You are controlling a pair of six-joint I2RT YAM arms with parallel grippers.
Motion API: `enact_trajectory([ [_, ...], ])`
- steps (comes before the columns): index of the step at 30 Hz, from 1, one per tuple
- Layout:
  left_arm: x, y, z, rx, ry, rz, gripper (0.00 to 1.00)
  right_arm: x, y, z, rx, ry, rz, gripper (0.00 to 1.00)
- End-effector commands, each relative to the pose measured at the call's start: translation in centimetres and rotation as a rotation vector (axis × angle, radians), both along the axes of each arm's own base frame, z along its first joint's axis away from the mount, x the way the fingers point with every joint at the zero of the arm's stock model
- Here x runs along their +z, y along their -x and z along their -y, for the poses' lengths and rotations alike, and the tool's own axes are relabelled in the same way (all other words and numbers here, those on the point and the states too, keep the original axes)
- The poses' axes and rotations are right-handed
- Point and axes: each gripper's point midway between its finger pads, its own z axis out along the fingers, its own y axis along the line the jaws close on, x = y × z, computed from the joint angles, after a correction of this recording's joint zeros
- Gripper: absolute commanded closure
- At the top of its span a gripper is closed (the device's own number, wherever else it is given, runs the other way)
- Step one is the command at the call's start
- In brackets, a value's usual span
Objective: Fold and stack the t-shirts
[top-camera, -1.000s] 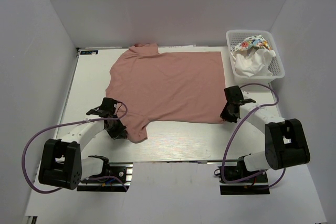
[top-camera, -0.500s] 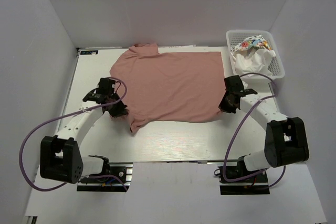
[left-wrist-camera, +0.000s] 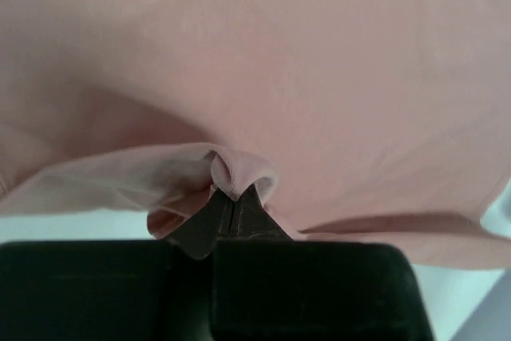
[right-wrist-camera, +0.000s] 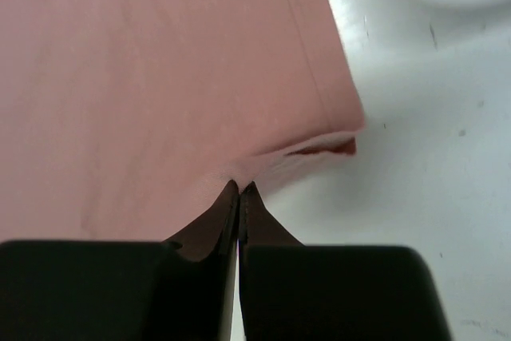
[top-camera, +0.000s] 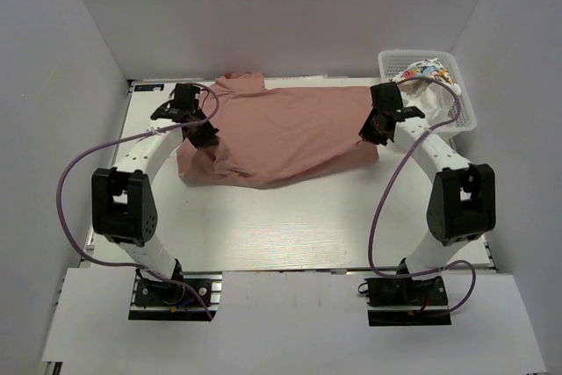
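no readable text, labels or brands — nothing legible on any surface

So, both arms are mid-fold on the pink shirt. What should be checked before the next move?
1. Left pincer shut on the dusty pink cloth t-shirt: ok.
2. Right pincer shut on the shirt's hem corner: ok.
3. Folded edge straight between the grips: not ok, it bulges nearer on the left.
4. Right arm's purple cable clear of the white plastic lattice basket: cannot tell, they overlap from above.
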Motion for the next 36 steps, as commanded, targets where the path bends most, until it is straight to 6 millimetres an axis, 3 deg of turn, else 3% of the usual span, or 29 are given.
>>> enact_trajectory([
  [1,1.5,-2.8,-1.6,0.057,-0.06,0.046,1.0,0.6,-2.3,1.3,-0.052,0.047,0.012,1.0],
  [2,1.5,-3.4,-1.9,0.067,-0.06,0.047,1.0,1.7,-3.6,1.6,-0.063,0.041,0.037,1.0],
  [6,2.2,-6.6,-2.8,0.099,-0.072,0.079,1.0,1.9,-5.7,2.3,-0.083,0.043,0.052,1.0],
  [7,1.3,-6.9,-3.4,0.115,-0.088,0.055,1.0,2.4,-6.3,2.5,-0.088,0.037,0.067,1.0],
  [14,1.5,-10.6,-4.5,0.141,-0.087,0.11,1.0,1.1,-9.3,3.1,-0.084,0.043,0.052,1.0],
  [15,0.5,-11.0,-5.1,0.151,-0.09,0.092,1.0,0.5,-9.4,3.0,-0.074,0.048,0.036,1.0],
  [17,0.5,-12.3,-4.8,0.139,-0.085,0.115,1.0,1.0,-10.5,2.7,-0.064,0.041,0.057,1.0],
  [18,0.4,-12.8,-5.0,0.129,-0.077,0.12,1.0,-0.4,-10.6,2.8,-0.063,0.047,0.028,1.0],
  [20,-0.4,-14.4,-4.6,0.11,-0.066,0.125,1.0,0.4,-11.8,2.7,-0.047,0.041,0.055,1.0],
  [21,-0.6,-14.9,-4.6,0.11,-0.066,0.127,1.0,-0.8,-12.2,2.5,-0.045,0.045,0.03,0.99],
  [22,-0.1,-15.7,-4.5,0.101,-0.071,0.149,0.88,-1.0,-12.3,2.5,-0.043,0.047,0.024,0.92],
  [23,-1.1,-16.2,-4.6,0.086,-0.084,0.136,0.71,-1.1,-13.0,2.2,-0.026,0.047,0.028,0.84],
  [25,0.1,-17.5,-4.3,0.073,-0.078,0.167,0.26,-1.2,-13.6,2.1,-0.004,0.059,0.023,0.67],
  [26,0.6,-17.7,-4.4,0.064,-0.084,0.181,0.0,-0.6,-13.9,1.8,0.014,0.063,0.036,0.64],
  [27,0.6,-17.7,-4.6,0.071,-0.093,0.182,0.0,0.1,-13.9,1.4,0.031,0.06,0.052,0.59],
  [28,1.3,-17.9,-4.6,0.06,-0.101,0.202,0.0,0.8,-14.1,1.1,0.057,0.055,0.074,0.46],
  [30,1.6,-17.3,-4.6,0.06,-0.101,0.201,0.0,0.4,-13.6,0.6,0.103,0.063,0.078,0.36],
  [31,2.0,-16.6,-4.7,0.054,-0.106,0.206,0.0,1.8,-13.6,-0.2,0.132,0.039,0.117,0.29],
  [32,2.0,-16.0,-4.7,0.053,-0.107,0.198,0.0,1.6,-13.2,-0.5,0.155,0.044,0.122,0.16],
  [33,1.8,-15.4,-4.8,0.052,-0.108,0.189,0.0,1.3,-12.4,-1.1,0.179,0.038,0.111,0.1],
  [34,0.5,-14.2,-4.8,0.051,-0.11,0.157,0.0,1.9,-12.1,-1.9,0.205,0.025,0.123,0.1],
  [35,1.4,-13.7,-4.9,0.052,-0.109,0.18,0.0,1.4,-11.6,-2.3,0.22,0.023,0.119,0.1],
  [36,-0.4,-12.2,-4.4,0.039,-0.111,0.14,0.0,0.3,-10.7,-3.0,0.246,0.015,0.091,0.1],
])
